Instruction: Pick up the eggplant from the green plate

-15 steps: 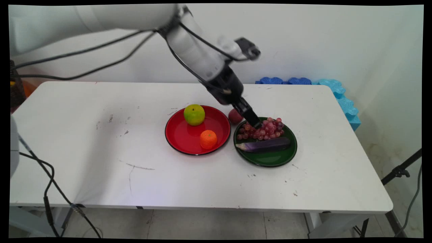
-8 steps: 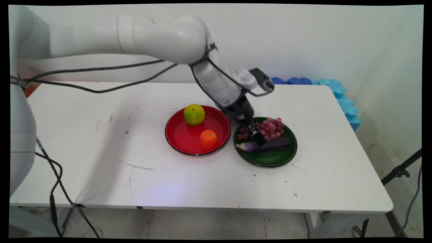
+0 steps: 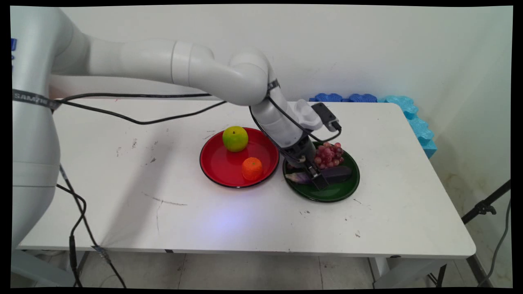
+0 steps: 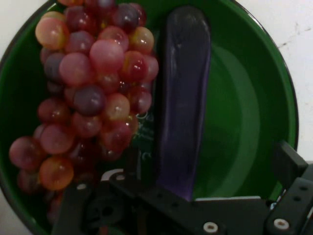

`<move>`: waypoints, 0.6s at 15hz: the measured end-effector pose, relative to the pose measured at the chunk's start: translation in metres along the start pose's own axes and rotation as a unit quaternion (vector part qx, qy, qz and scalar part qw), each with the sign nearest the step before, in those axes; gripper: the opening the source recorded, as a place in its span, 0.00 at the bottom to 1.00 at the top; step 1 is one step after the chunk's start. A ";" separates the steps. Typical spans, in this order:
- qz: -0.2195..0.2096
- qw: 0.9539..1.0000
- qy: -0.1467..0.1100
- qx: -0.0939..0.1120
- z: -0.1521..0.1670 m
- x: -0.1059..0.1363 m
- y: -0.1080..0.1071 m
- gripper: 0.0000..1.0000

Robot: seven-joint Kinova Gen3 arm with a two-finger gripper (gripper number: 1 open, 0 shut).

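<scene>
My gripper [image 3: 319,180], fingers spread, straddles the eggplant [image 4: 182,98] lying in the green plate [image 4: 254,122]. It looks smooth, glossy, probably slippery and light; mid-body seems the best hold. Grape bunch [image 4: 88,93] touches its side and crowds one finger. Red plate [image 3: 220,167] with green apple [image 3: 235,138] and orange [image 3: 252,168] sits just beside.

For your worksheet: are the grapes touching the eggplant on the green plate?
Touching. The hand view shows the grapes pressed against the eggplant with no gap on the green plate.
</scene>
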 end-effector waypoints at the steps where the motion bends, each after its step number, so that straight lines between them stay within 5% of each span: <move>1: 0.001 1.000 0.000 0.001 0.004 0.000 0.001 1.00; 6: 0.005 1.000 0.003 0.005 0.022 0.002 0.003 1.00; 7: 0.006 1.000 0.003 0.006 0.024 0.002 0.003 0.00; 9: 0.007 1.000 0.003 0.006 0.027 0.002 0.003 0.00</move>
